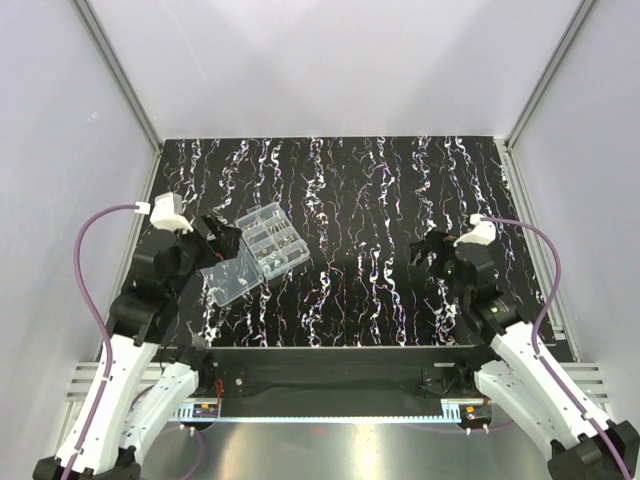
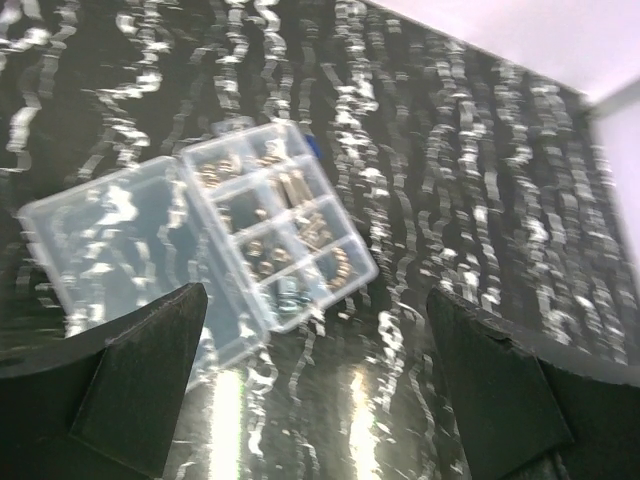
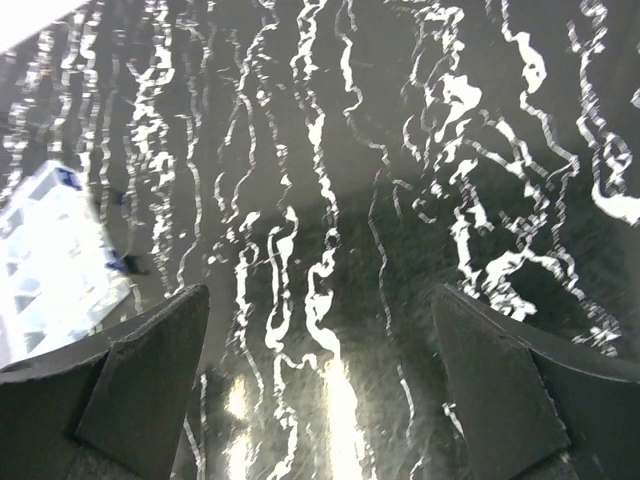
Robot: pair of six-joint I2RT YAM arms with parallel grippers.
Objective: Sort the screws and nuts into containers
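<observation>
Clear box (image 1: 262, 250) sits on the left part of the black white-streaked table (image 1: 400, 200), just ahead of the left gripper (image 1: 215, 232) and well apart from the right gripper (image 1: 425, 250). The lid (image 1: 232, 277) is swung open on its hinge, on the box's near side by the left arm. In the left wrist view the box is split into small compartments (image 2: 285, 215) holding tiny metal bits (image 2: 268, 250) – too blurred to tell screws from nuts, though some look long and some round. None show loose on the table, but the white streaks could hide them. There is a small blue mark (image 2: 312, 147) at the box's far corner, and any writing on it is too blurred to read. The left gripper's fingers (image 2: 150, 370) stand wide apart with nothing between them, and the box shows in the gap, not touched. The right gripper's fingers (image 3: 150, 370) are also spread wide and empty – over bare table, with the box washed out at the left edge of its view. Purple cables (image 1: 95, 250) loop from each wrist. Plain pale walls stand around the table.
</observation>
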